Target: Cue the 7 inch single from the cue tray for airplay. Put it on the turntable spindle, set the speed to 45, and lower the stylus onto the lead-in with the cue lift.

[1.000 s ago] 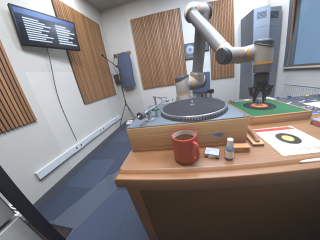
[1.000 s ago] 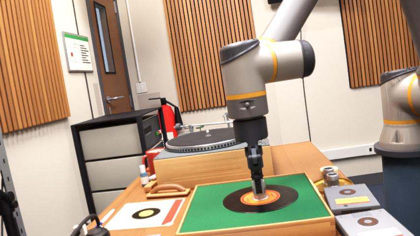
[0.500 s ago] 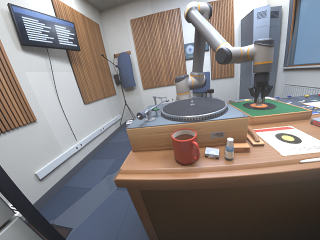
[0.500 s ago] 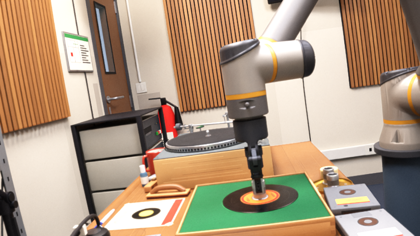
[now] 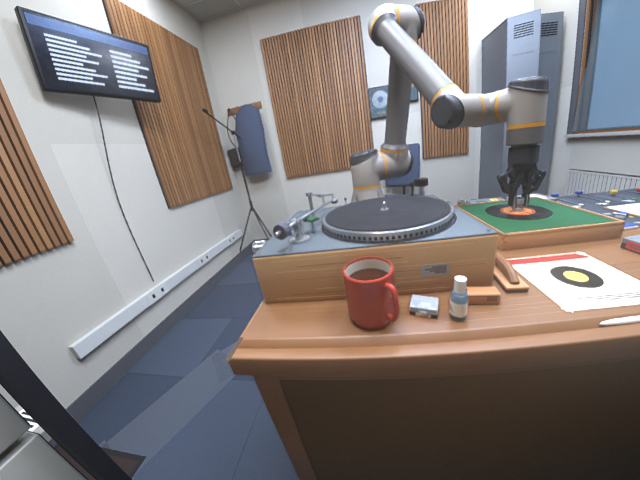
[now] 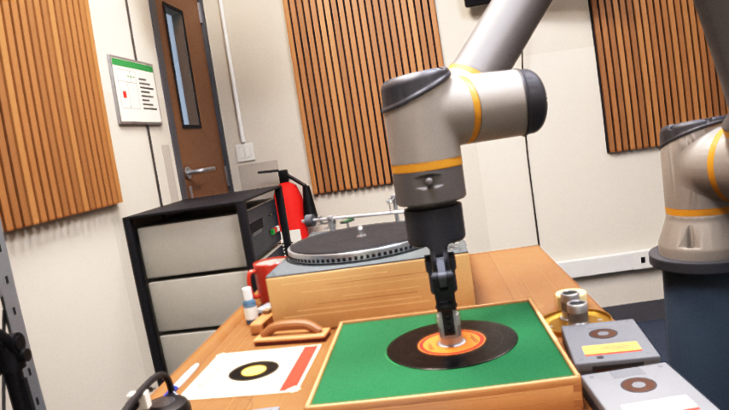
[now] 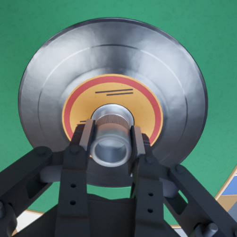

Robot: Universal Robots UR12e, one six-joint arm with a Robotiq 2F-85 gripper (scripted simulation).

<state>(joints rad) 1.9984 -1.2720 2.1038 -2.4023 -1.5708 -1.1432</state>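
Observation:
On the green felt of the cue tray [image 6: 443, 352], to the right of the turntable, lies the black 7 inch single [image 6: 451, 343] with an orange and red label. A silver hub [image 7: 111, 139] stands up from its centre. I hold that hub in my closed gripper [image 7: 111, 139], which points straight down over the record [image 5: 518, 211]. The record lies flat on the felt. The turntable [image 5: 388, 217] has an empty platter with its spindle [image 5: 384, 205] showing, and the tonearm [image 5: 302, 219] rests at its left side.
The tray's raised wooden rim [image 6: 441, 395] surrounds the record. On the desk front stand a red mug [image 5: 370, 292], a small bottle [image 5: 458, 297] and a small box [image 5: 424, 305]. A record sleeve [image 5: 576, 279] lies right of the turntable. Cartridges [image 6: 609, 344] lie beside the tray.

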